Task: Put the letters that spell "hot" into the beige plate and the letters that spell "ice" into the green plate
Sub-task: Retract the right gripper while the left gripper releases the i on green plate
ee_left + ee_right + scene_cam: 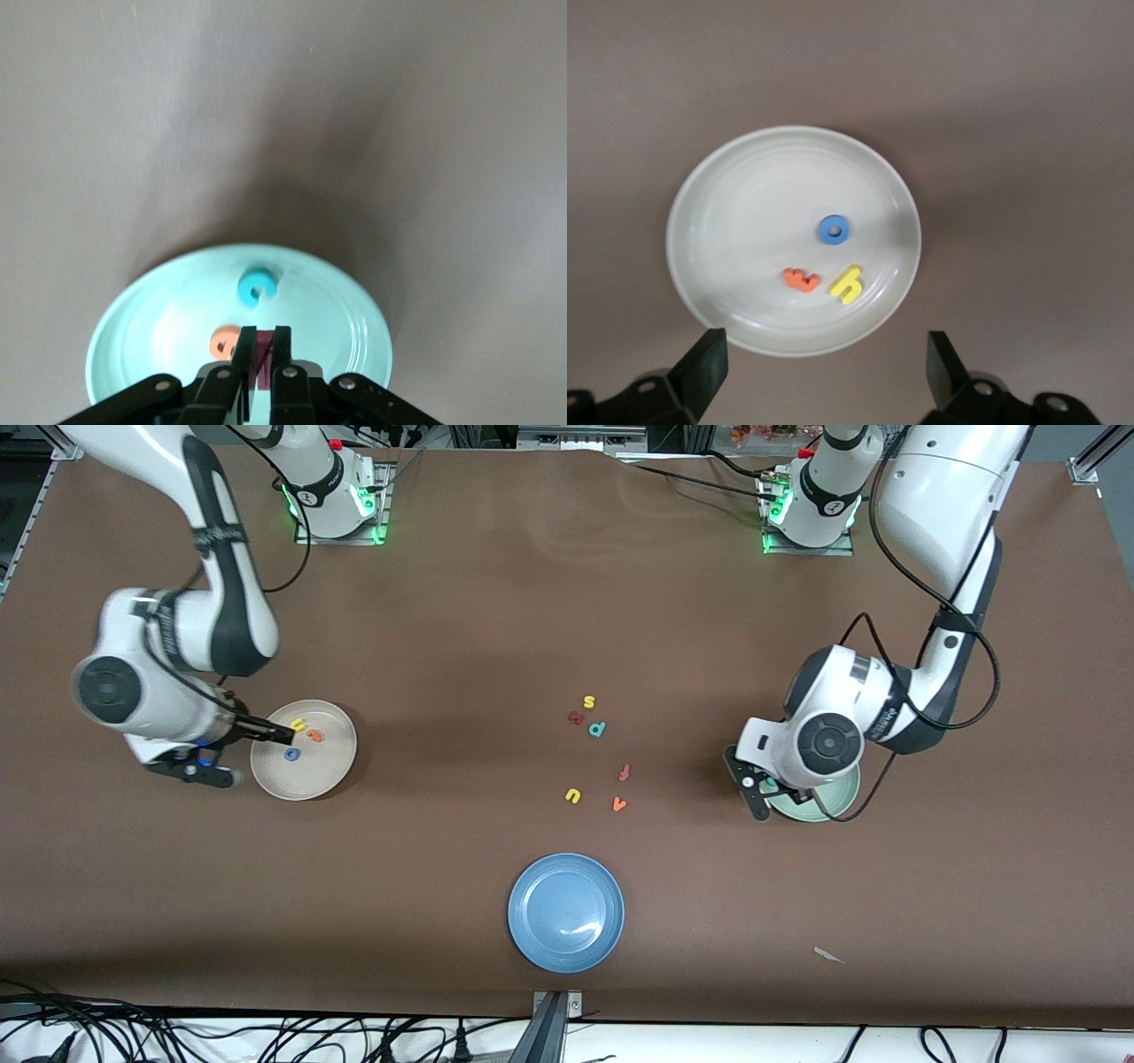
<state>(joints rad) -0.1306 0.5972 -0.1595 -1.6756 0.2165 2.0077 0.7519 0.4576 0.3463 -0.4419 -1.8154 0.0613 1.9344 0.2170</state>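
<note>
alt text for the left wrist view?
The left gripper is shut on a dark red "i" just above the green plate, which sits on the brown table. A teal "c" and an orange "e" already lie in the plate.

A blue plate (566, 912) lies nearest the camera, with s (589, 702), p (597, 729), f (624, 772), u (573, 795), v (619, 804) mid-table.

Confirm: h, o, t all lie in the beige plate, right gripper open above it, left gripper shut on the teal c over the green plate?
Wrong on one point: the left gripper is shut on the dark red i, as the left wrist view shows. The teal c already lies in the green plate. The rest stands.
</note>
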